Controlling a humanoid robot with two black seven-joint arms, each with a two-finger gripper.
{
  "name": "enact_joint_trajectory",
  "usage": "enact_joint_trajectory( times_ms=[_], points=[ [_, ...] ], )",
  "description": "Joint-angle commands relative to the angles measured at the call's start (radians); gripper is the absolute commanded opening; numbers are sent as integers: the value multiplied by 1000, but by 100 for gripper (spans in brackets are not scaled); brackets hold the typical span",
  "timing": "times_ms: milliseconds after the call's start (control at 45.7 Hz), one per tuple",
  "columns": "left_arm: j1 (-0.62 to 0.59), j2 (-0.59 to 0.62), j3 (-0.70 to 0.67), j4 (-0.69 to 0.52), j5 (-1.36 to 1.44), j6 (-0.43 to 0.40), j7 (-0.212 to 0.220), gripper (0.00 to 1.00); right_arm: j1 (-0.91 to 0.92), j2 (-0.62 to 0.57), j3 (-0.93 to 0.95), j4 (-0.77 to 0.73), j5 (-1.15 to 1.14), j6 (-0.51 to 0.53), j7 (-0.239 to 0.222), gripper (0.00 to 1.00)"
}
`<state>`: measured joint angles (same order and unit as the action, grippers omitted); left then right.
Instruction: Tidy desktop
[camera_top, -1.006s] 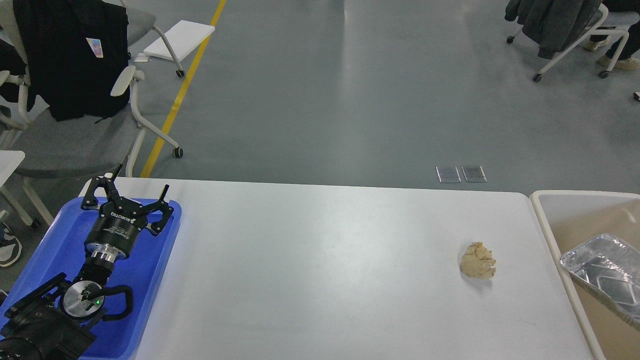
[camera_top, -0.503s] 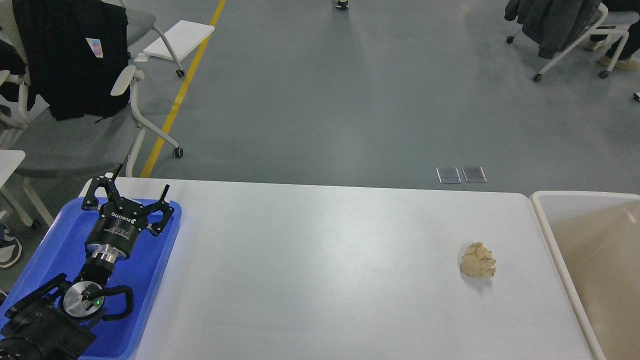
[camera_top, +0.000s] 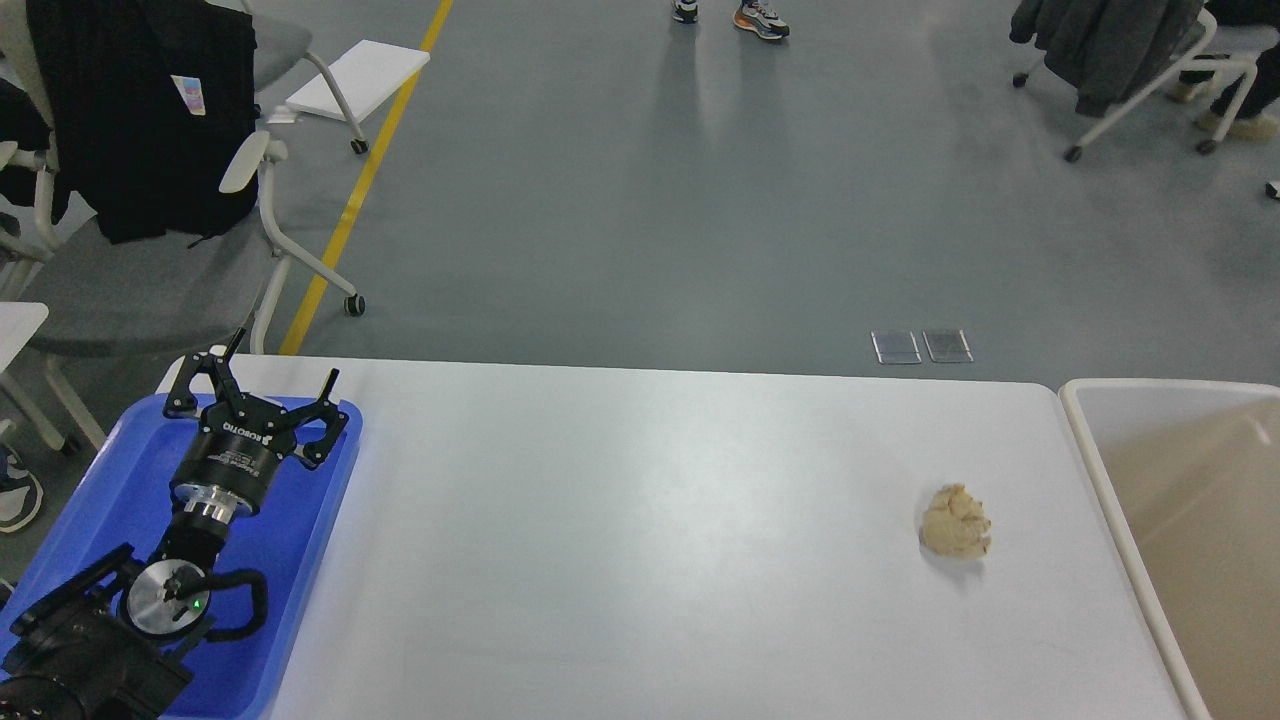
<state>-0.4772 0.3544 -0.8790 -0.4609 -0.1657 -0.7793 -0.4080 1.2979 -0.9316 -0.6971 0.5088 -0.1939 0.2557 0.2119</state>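
Note:
The desktop (camera_top: 640, 520) is a wide white tabletop with rounded corners. A crumpled beige paper ball (camera_top: 956, 521) lies on it at the right, near the bin. My left gripper (camera_top: 280, 363) is open and empty, held over the far end of the blue tray (camera_top: 100, 500) at the left. It is far from the paper ball. My right gripper is out of view.
A white-rimmed beige bin (camera_top: 1105, 470) stands against the desk's right edge; its inside shows nothing. A grey office chair (camera_top: 150, 270) with a black coat stands behind the tray. A person's feet (camera_top: 735, 15) show on the far floor.
The foil tray seen in the bin a second ago is gone from view. A person's feet have come into view at the top. My left arm has not moved.

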Motion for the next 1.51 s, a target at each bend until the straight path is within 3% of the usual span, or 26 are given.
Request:
enact_joint_trajectory(
  times_ms=[0, 372, 547, 700, 1115, 1487],
  points=[
    [0, 0, 0, 1, 0, 0, 0, 99, 248, 132, -186, 54, -12, 69, 0, 100],
    [0, 0, 0, -1, 0, 0, 0, 99, 615, 431, -476, 370, -47, 181, -3, 100],
    [0, 0, 0, 1, 0, 0, 0, 99, 739, 522, -519, 531, -41, 254, -6, 100],
    [0, 0, 0, 1, 0, 0, 0, 99, 808, 570, -598, 660, -41, 346, -6, 100],
    [0, 2, 0, 1, 0, 0, 0, 99, 897, 623, -651, 873, -29, 358, -5, 100],
    [0, 2, 0, 1, 0, 0, 0, 99, 896, 682, -642, 882, 51, 379, -5, 100]
  ],
)
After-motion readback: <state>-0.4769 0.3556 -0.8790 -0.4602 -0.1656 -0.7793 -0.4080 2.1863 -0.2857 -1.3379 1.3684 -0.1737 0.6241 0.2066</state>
